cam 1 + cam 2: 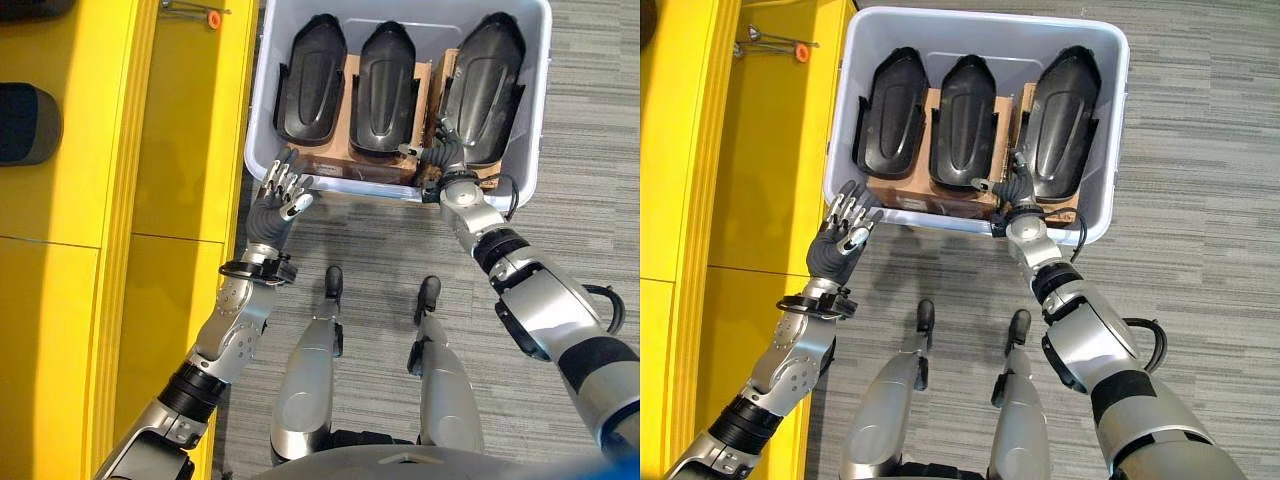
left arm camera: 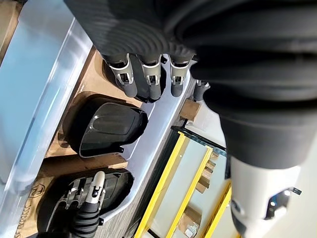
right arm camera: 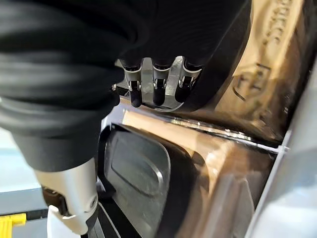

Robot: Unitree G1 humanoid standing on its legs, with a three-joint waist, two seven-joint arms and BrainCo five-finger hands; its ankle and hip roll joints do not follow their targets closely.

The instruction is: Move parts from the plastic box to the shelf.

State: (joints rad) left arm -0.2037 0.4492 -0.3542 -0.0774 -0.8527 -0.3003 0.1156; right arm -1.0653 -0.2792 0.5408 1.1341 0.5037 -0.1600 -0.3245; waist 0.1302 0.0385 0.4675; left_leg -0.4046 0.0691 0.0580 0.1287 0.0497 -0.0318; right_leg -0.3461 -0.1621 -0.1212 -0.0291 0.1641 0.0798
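Observation:
A grey plastic box (image 1: 258, 110) stands on the carpet with three black moulded parts side by side on cardboard: left part (image 1: 310, 80), middle part (image 1: 385, 85) and right part (image 1: 485, 85). My right hand (image 1: 445, 165) is inside the box at the near end of the right part. Its fingers (image 3: 158, 84) lie open against that part's black shell (image 3: 218, 59), while the thumb sticks out sideways. My left hand (image 1: 280, 195) hovers at the box's near left corner, fingers (image 2: 151, 79) straight and holding nothing. The yellow shelf (image 1: 80, 200) runs along the left.
A dark rounded part (image 1: 25, 125) lies on the shelf. An orange-tipped metal tool (image 1: 210, 17) rests on the shelf's far end. Brown cardboard boxes lie under the parts. Grey carpet (image 1: 590, 150) surrounds the box.

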